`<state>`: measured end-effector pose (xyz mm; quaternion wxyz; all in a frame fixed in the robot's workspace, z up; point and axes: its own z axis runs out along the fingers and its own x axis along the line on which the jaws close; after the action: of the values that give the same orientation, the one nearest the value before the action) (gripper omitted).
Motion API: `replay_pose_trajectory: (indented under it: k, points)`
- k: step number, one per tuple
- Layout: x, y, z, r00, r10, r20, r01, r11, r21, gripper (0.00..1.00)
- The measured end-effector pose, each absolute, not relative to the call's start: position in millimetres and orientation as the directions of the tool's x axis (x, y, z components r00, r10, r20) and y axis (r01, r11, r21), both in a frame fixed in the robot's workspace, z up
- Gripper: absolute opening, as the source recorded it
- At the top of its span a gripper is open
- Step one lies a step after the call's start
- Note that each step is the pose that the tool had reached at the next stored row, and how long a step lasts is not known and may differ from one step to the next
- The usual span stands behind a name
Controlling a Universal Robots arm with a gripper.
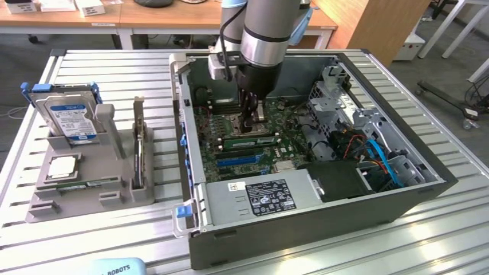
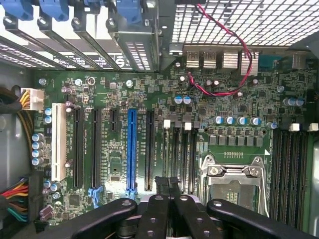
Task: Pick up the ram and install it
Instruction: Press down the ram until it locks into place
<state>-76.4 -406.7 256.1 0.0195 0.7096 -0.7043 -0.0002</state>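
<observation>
The ram (image 1: 248, 139), a narrow green stick, sits along a memory slot of the motherboard (image 1: 229, 123) inside the open computer case (image 1: 344, 223). My gripper (image 1: 251, 127) reaches down into the case and stands right over the ram; I cannot tell whether the tips touch it. In the wrist view the gripper (image 2: 168, 181) has its dark fingers (image 2: 160, 185) pressed together, shut, with nothing seen between them. They hang over the memory slots (image 2: 183, 154) beside the processor socket (image 2: 234, 184). Only the ram's near end is hidden under the fingers there.
A grey holder (image 1: 46, 209) at the exterior view's left carries a hard drive (image 1: 73, 117), a silver processor chip (image 1: 61, 166), an upright dark card (image 1: 137, 149) and a thin green board (image 1: 84, 184). The power supply (image 1: 260, 197) and drive cage (image 1: 344, 103) crowd the case.
</observation>
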Motion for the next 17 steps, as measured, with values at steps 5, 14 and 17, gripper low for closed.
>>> replay_pose_trajectory:
  k: [5, 14, 17]
  points:
    - [-76, -407, 253, 0.008, -1.0, 0.027, -1.0, -0.007, 0.028, 0.1]
    - [-77, -407, 244, 0.008, -1.0, 0.027, -1.0, -0.007, 0.026, 0.1]
    - [-78, -407, 242, 0.008, -1.0, 0.027, -1.0, -0.007, 0.026, 0.1]
